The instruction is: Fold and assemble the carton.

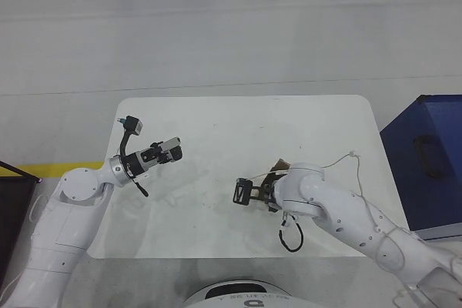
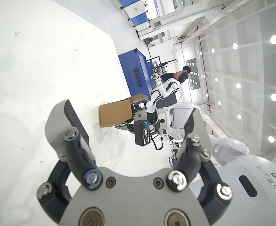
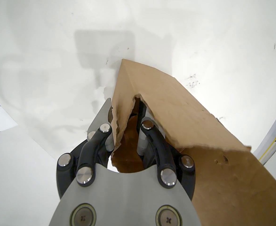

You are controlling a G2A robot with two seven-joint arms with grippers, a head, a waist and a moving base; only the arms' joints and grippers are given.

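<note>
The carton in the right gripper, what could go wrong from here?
1. The right gripper pinches one wall of the carton at a ragged, torn edge; pulling there could rip it further or let it slip free.
2. The left gripper is open and apart from the carton, so nothing braces it; the carton may slide on the table or collapse instead of folding.

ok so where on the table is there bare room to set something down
The far half of the table, beyond both arms, is bare. So is the middle strip between the open left gripper and the right gripper. It is crowded at the right, where the right gripper holds the carton and its arm lies over the table.
</note>
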